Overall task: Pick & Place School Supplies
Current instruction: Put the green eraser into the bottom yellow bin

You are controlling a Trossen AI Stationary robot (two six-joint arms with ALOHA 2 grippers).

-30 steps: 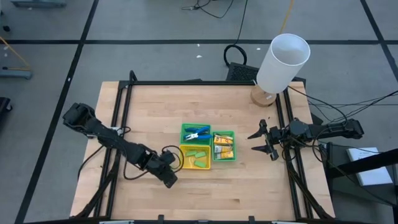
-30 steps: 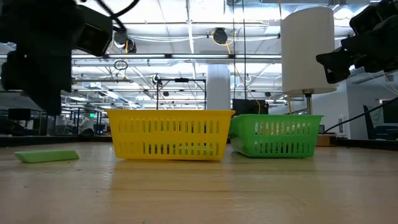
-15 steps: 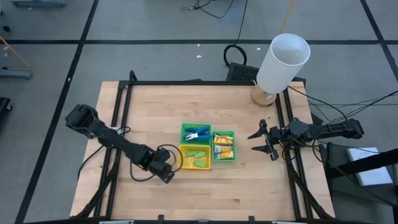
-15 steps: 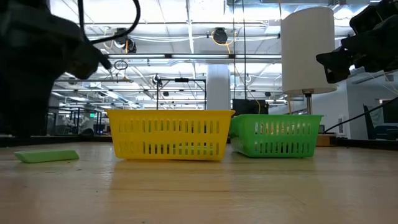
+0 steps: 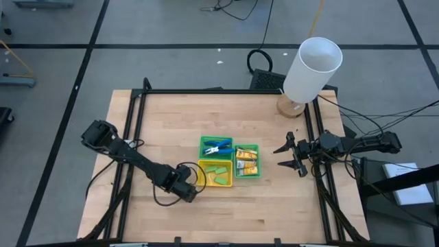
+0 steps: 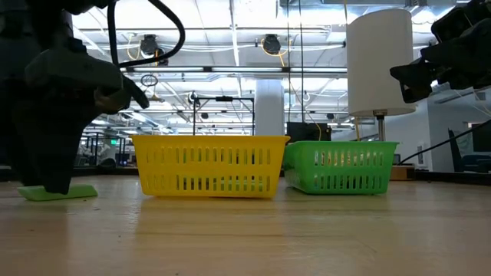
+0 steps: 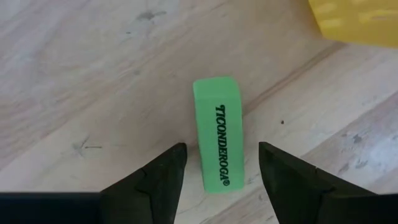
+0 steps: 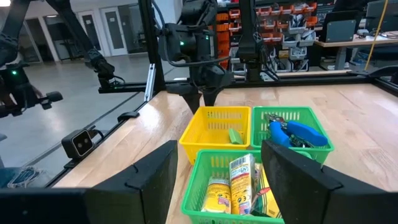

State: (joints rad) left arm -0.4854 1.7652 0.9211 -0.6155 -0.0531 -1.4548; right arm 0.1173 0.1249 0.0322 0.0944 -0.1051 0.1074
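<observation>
Now the left gripper (image 7: 217, 171) straddles the green Ticonderoga eraser (image 7: 218, 133) — jaws apart, eraser between them, ready to clamp; the right gripper (image 5: 289, 156) waits aside, jaws apart.

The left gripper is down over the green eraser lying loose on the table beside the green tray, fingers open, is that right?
Not quite: the left gripper straddles the green eraser with open fingers, but beside the yellow tray, not the green one, as the high view shows.

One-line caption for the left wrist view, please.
Left tool, fingers open, straddles a light-green eraser lying flat on the wooden table, beside a yellow tray's corner.
</observation>
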